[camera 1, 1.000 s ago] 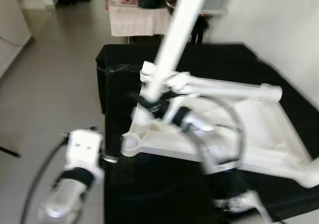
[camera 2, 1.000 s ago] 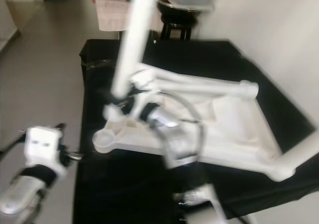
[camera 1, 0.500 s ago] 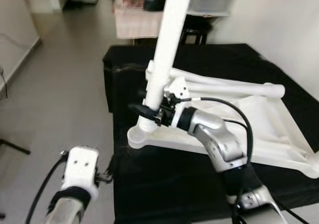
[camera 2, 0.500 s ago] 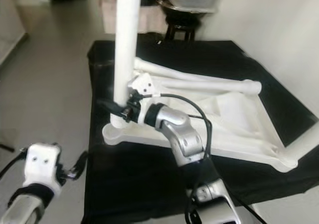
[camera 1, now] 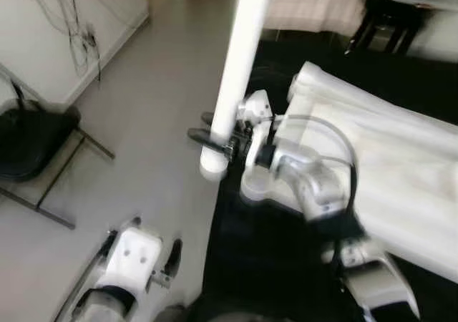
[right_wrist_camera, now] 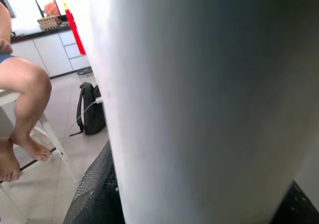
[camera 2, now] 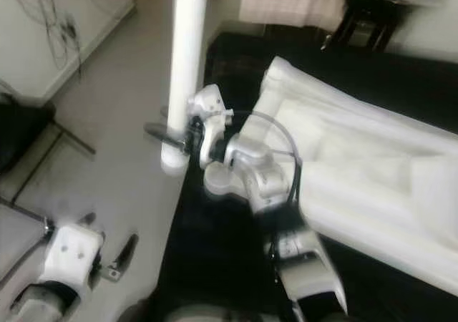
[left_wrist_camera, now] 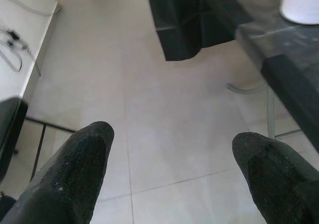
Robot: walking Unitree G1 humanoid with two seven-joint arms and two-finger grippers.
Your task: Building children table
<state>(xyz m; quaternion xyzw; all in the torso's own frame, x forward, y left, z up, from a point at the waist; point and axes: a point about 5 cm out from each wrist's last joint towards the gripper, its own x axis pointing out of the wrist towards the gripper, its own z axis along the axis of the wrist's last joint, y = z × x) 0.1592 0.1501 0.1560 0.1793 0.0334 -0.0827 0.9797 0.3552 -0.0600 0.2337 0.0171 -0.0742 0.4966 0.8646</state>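
right claw [camera 1: 215, 136] grips the upright white table leg [camera 1: 240, 64] near its lower end; left claw [left_wrist_camera: 169, 176] gapes wide over the floor [left_wrist_camera: 164, 114].

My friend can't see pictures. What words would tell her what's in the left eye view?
The robot's right gripper holds a long white table leg upright, its lower end just off the corner of the white tabletop, which lies on a black cloth. The left gripper hangs open, high over the grey floor.

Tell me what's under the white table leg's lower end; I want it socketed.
Bare floor lies below the table leg held by the right pincer; the corner socket sits beside it.
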